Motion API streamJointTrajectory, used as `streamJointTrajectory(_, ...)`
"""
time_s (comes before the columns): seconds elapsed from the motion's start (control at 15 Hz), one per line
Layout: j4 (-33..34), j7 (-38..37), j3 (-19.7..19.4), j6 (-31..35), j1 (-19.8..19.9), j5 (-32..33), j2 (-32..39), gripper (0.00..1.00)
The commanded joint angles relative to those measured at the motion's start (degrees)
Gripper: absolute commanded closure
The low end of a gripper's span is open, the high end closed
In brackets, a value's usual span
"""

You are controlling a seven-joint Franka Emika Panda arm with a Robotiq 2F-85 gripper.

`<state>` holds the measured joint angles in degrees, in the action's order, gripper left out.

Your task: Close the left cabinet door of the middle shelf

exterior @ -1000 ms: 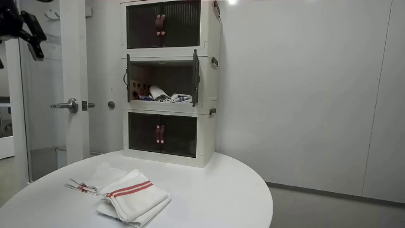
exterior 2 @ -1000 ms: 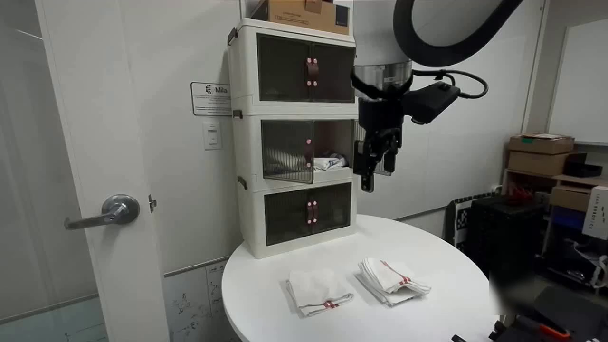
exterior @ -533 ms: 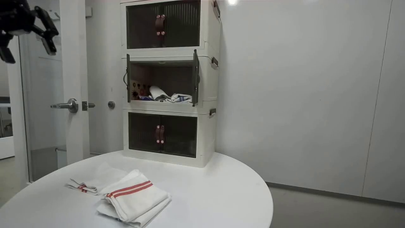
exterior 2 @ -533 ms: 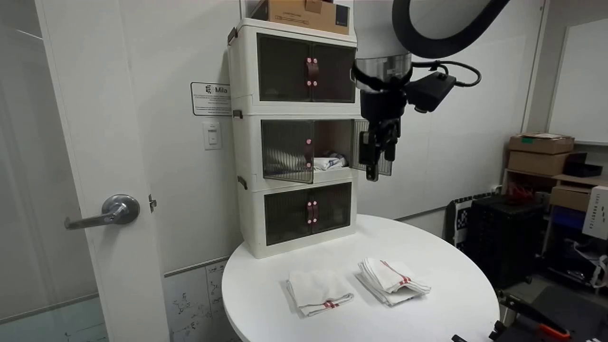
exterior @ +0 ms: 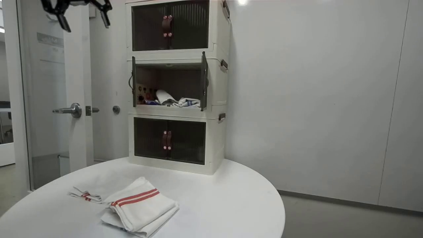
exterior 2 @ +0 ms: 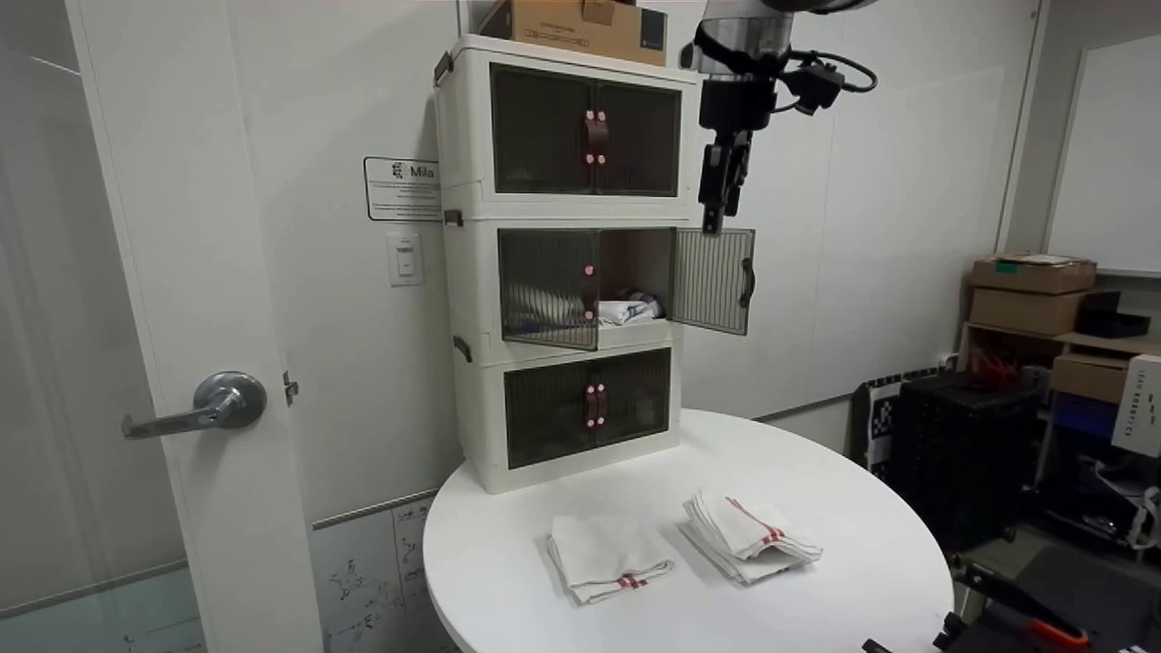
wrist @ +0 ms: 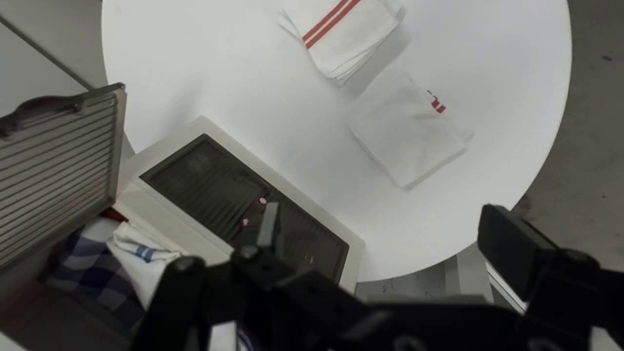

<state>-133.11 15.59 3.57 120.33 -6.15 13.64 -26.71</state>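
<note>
Lifted higher, the black two-fingered hand (exterior: 87,28) has fingers spread. The white middle shelf's (exterior 2: 639,336) dark-brown, see-through left cabinet door (exterior 2: 546,287) stands open.

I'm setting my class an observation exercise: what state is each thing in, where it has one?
Left cabinet door, middle shelf: open
Right-hand door, same shelf: open
Top-tier doors: shut
Bottom-tier doors: shut
Gripper: open, holding nothing
Thick cloth stack: folded
Thin cloth: folded
Room door: open
Light switch: cannot tell
</note>
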Motion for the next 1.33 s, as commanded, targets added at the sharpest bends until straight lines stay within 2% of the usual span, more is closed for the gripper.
streamJointTrajectory(0.0, 12.21, 7.16, -3.34, -2.39, -0.52, -2.59, 9.32, 0.0)
streamJointTrajectory(0.27, 22.52, 8.41, -2.38, -4.67, -0.7, -4.87, 19.22, 0.0)
streamJointTrajectory(0.47, 29.17, 4.01, 0.0, -6.37, -0.41, -3.76, 26.39, 0.0)
streamJointTrajectory(0.67, 34.3, -5.25, 1.71, -5.85, -0.63, 1.68, 32.25, 0.0)
streamJointTrajectory(0.8, 38.02, -13.93, 1.99, -6.71, -1.3, 4.59, 35.73, 0.0)
streamJointTrajectory(1.27, 50.78, -33.16, 1.15, -15.55, -3.31, -0.55, 44.36, 0.0)
